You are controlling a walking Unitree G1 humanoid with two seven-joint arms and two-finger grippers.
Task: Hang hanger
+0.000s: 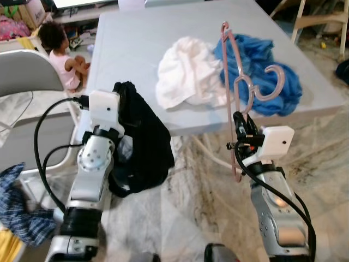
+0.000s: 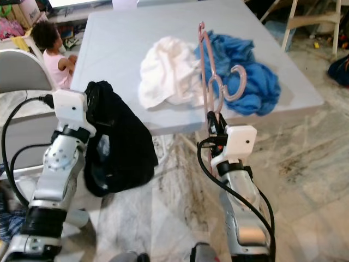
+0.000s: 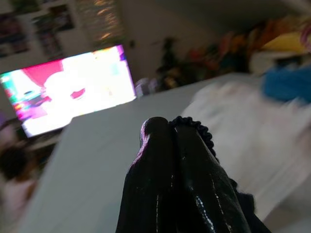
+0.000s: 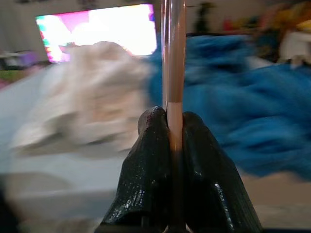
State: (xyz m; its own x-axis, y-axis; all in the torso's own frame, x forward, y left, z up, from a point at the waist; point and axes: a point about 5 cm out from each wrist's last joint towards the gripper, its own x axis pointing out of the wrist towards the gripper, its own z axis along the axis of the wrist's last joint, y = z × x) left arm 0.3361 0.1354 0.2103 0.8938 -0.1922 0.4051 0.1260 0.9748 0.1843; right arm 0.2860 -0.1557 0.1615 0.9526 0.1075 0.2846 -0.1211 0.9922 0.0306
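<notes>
Both silver arms rise from the near edge of the scene, forearms angled up toward a grey table (image 1: 136, 38). The right gripper (image 1: 242, 124) stands at the table's near right edge, its two black fingers (image 4: 150, 160) pressed together on the bar of a pink hanger (image 1: 235, 82). The hanger stands nearly upright, one end below the table edge, the other high over the tabletop, with its hook (image 1: 272, 82) curving to the right above a blue garment (image 1: 278, 76). The left gripper (image 1: 121, 90) is at the table's near left corner, fingers closed on a black garment (image 1: 143, 147) that droops from it toward the marble floor (image 1: 202, 207).

On the table, a white garment (image 1: 185, 71) lies crumpled just left of the blue one, the two touching. To the far left a seated person (image 1: 62, 54) appears beside a grey chair (image 1: 27, 76). A blue checked cloth (image 1: 16, 202) lies at the near left. A lit screen (image 3: 73, 85) glows beyond the table's far edge.
</notes>
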